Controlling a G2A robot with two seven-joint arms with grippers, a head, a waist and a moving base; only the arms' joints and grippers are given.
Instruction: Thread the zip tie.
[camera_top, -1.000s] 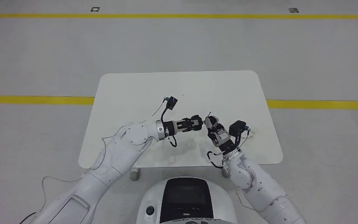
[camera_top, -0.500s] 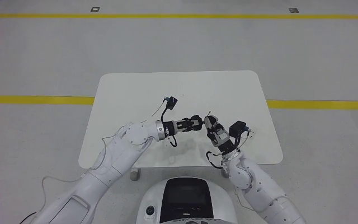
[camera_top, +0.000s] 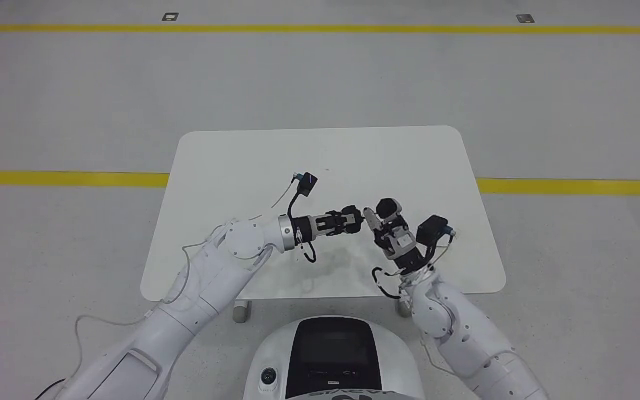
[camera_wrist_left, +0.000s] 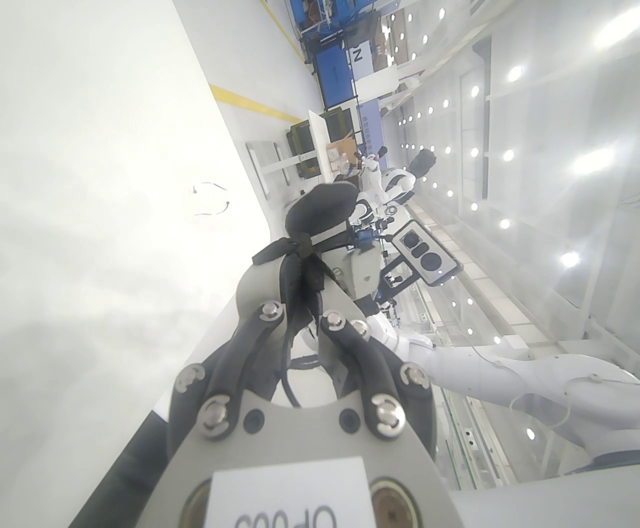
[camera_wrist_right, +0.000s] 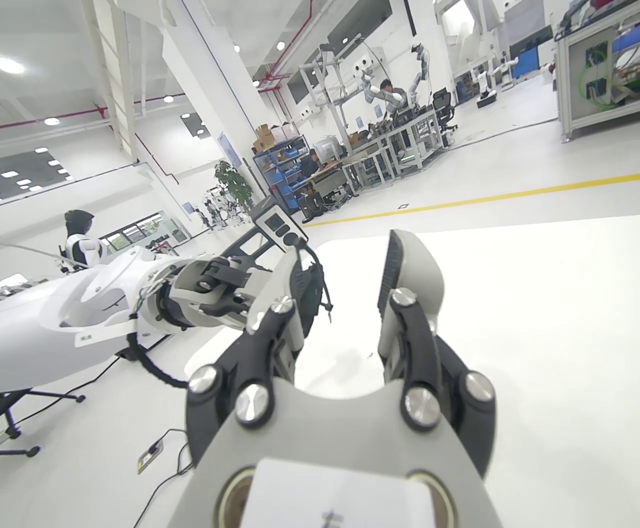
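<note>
White counter (camera_top: 420, 160) carries the work, and both arms meet over its middle, toward the near edge. Left gripper (camera_top: 350, 219) points to the right with its fingers closed on a black zip tie (camera_wrist_left: 299, 246). The tie is pinched right at the fingertips, above the counter and clear of the surface. Short black ends stick out on either side of the pinch, and the right wrist view shows a thin black length curving down past the tip. Right gripper (camera_top: 380, 214) sits just beside the left one, nearly tip to tip. Its fingers are spread apart, and bare counter shows through the gap. One of its dark pads (camera_wrist_left: 320, 205) stands just past the tie; contact cannot be confirmed. A thin dark strand (camera_wrist_left: 210, 200) lies on the counter, well apart from both grippers. Its nature cannot be told.
</note>
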